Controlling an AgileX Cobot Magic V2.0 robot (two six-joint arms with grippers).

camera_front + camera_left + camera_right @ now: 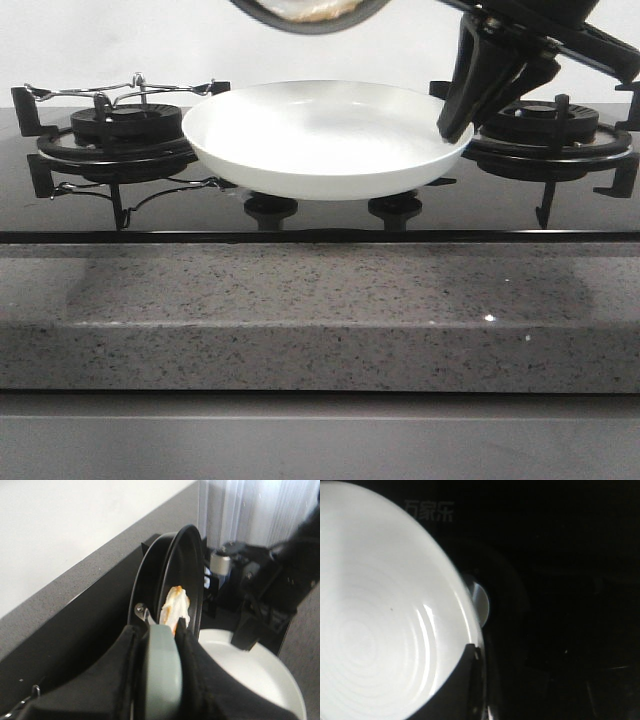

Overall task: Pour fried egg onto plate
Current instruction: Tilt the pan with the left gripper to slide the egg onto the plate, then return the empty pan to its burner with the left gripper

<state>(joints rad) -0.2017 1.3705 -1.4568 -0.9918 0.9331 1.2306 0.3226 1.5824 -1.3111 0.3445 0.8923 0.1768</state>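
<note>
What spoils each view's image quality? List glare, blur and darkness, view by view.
Front view: the plate is overexposed, the frying pan cropped at the top. Left wrist view: the pan handle and left tool are blurred, the fried egg soft. Right wrist view: the stovetop is nearly black, with glare streaks on the plate.

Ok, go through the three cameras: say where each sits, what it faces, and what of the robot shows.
Front view: low before the counter, facing forward at the stove; shows the plate, the pan cut off above it, and the right hand at the plate's rim.
Left wrist view: on the left arm, looking along the pan handle held by the left hand; the fried egg lies in the tilted pan.
Right wrist view: on the right arm, looking down onto the plate; a dark finger shows.
All three share the plate.
</note>
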